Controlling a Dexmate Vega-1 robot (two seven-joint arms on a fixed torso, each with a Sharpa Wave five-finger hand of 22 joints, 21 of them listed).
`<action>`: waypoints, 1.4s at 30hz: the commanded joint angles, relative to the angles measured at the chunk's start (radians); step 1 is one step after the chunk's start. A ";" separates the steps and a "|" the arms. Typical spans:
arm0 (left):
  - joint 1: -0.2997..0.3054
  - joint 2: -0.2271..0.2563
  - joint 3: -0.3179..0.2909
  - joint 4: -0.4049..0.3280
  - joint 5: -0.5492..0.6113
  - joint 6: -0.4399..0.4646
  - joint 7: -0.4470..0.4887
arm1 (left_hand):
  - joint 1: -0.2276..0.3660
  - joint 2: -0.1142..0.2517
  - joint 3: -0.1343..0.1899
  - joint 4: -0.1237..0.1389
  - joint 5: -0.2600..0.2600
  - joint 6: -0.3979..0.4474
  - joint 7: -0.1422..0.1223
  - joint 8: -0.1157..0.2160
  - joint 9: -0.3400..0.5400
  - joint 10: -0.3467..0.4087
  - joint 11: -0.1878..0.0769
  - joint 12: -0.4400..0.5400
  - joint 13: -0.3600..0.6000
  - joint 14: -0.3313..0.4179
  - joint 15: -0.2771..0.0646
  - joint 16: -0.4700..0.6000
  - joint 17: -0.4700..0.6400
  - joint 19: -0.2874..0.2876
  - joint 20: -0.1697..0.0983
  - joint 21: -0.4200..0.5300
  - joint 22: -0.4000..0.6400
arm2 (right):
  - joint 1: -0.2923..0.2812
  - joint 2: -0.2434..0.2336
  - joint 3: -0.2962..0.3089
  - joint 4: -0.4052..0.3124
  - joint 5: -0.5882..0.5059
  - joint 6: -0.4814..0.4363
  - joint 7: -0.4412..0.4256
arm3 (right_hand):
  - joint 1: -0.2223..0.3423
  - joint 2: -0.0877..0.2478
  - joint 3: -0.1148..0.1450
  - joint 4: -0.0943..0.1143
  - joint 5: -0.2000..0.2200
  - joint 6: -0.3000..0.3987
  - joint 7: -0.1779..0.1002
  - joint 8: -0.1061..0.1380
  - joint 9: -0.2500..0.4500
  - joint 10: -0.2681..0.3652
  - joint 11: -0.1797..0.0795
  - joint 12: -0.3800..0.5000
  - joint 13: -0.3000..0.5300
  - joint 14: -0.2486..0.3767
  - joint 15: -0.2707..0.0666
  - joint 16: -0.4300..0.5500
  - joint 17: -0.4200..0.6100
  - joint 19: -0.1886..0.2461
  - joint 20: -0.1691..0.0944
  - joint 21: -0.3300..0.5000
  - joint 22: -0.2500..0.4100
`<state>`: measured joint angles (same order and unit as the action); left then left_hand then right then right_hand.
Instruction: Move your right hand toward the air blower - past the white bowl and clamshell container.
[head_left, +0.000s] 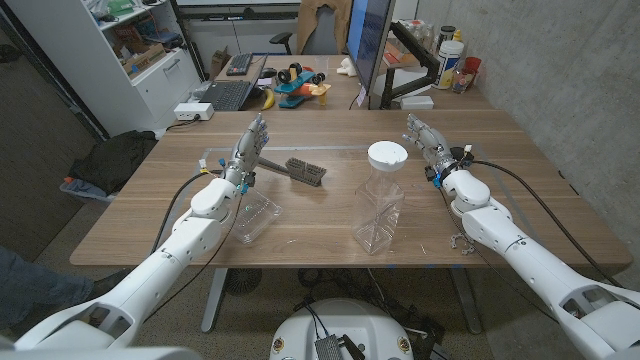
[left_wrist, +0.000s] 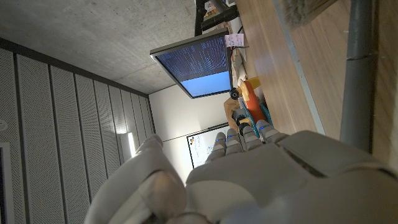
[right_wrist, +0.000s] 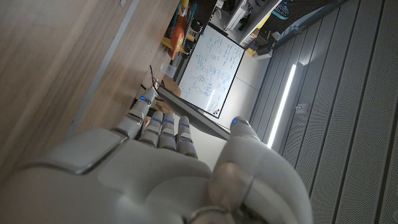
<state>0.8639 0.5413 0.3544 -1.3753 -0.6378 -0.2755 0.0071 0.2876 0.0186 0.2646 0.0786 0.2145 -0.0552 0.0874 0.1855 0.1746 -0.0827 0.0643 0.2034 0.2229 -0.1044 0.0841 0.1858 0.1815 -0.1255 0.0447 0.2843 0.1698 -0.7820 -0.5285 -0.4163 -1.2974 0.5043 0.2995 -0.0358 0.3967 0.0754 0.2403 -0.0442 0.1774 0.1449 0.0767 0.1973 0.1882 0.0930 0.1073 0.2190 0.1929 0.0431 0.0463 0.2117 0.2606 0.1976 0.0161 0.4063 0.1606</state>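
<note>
A white lid sits mid-table, on top of a tall clear plastic jar. A grey brush-like tool (head_left: 305, 171) lies left of them, and its handle (left_wrist: 360, 62) crosses the left wrist view. Right of the jar and apart from it, my right hand (head_left: 425, 135) is raised on its edge, fingers straight and apart, holding nothing. My left hand (head_left: 250, 142) stands the same way just left of the grey tool. Both hands (right_wrist: 161, 168) (left_wrist: 249, 174) look empty from the wrist cameras.
A clear plastic clamshell container lies beside my left forearm. Small metal bits (head_left: 460, 243) lie by my right forearm. Behind the table (head_left: 330, 125), a desk carries a monitor (head_left: 372, 40), a laptop (head_left: 225, 95) and toys. A concrete wall runs along the right.
</note>
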 joint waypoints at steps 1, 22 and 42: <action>-0.003 0.010 -0.005 -0.013 0.001 0.012 0.006 | 0.006 0.006 0.000 -0.007 -0.001 0.010 0.003 0.006 0.005 -0.002 -0.001 0.006 -0.001 0.002 0.000 0.007 0.002 0.002 0.005 -0.004 0.006 | 0.018 -0.011 -0.012 0.005 -0.049 0.002 -0.019 | -0.002 0.007 0.002 -0.008 0.005 0.006 -0.011 0.004 0.002 0.010 0.004 0.001 0.003 0.005 -0.003 0.006 0.002 0.009 0.001 -0.005 0.005; -0.005 0.011 -0.015 -0.014 -0.027 0.008 -0.024 | 0.007 0.010 0.000 -0.011 -0.003 0.023 0.002 0.008 0.005 -0.001 0.000 0.006 -0.007 0.002 0.000 0.006 0.002 0.004 0.005 -0.012 0.006 | 0.037 -0.024 -0.030 0.022 -0.165 0.030 -0.095 | -0.003 -0.004 -0.007 -0.020 0.009 0.029 -0.033 0.009 0.002 0.046 -0.013 0.007 0.004 0.036 -0.017 0.014 -0.010 0.023 -0.001 -0.022 0.005; 0.000 0.024 -0.009 -0.037 0.000 0.018 -0.002 | 0.008 0.012 -0.001 -0.015 -0.005 0.025 0.001 0.007 0.004 0.000 -0.002 0.007 -0.011 0.003 -0.001 0.005 0.002 0.004 0.008 -0.021 0.006 | 0.033 -0.078 -0.031 -0.032 -0.250 -0.018 -0.148 | -0.013 -0.012 -0.016 -0.022 0.012 0.034 -0.044 0.008 0.002 0.062 -0.020 0.009 0.004 0.042 -0.024 0.015 -0.014 0.033 -0.004 -0.032 0.006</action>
<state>0.8600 0.5586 0.3408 -1.3983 -0.6529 -0.2619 -0.0081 0.2916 0.0226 0.2630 0.0685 0.2107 -0.0354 0.0856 0.1855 0.1746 -0.0829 0.0643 0.2033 0.2089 -0.1045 0.0841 0.1858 0.1816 -0.1201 0.0501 0.2660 0.1747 -0.7470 -0.5766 -0.4437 -1.2989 0.3162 0.3126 -0.1457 0.3869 0.0656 0.2292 -0.0634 0.1848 0.1770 0.0373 0.1973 0.1881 0.1436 0.0889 0.2189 0.1928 0.0753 0.0284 0.2196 0.2461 0.2191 0.0125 0.3771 0.1605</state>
